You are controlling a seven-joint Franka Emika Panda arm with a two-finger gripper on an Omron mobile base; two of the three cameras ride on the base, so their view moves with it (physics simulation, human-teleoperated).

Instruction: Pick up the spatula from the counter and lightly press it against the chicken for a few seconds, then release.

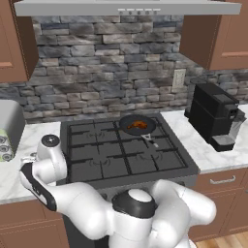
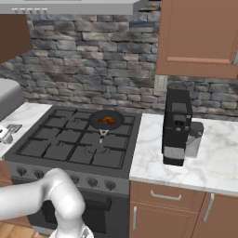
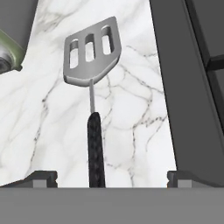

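The claw point(image 3: 111, 178) is hovering wide open, its tips straddling the dark handle of the spatula point(image 3: 87, 72), which is lying flat on the marble worktop point(image 3: 135, 109) beside the stove point(image 3: 175, 87), likely lining up a grab. The chicken point(image 1: 138, 125) is sitting in the pan point(image 1: 124, 127).

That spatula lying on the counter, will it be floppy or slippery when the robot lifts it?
Probably stiff: the spatula has a metal-looking slotted head on a thin straight shaft. Its dark textured handle should grip well rather than slip. Held there, it may tip head-down, since the broad head sits far out.
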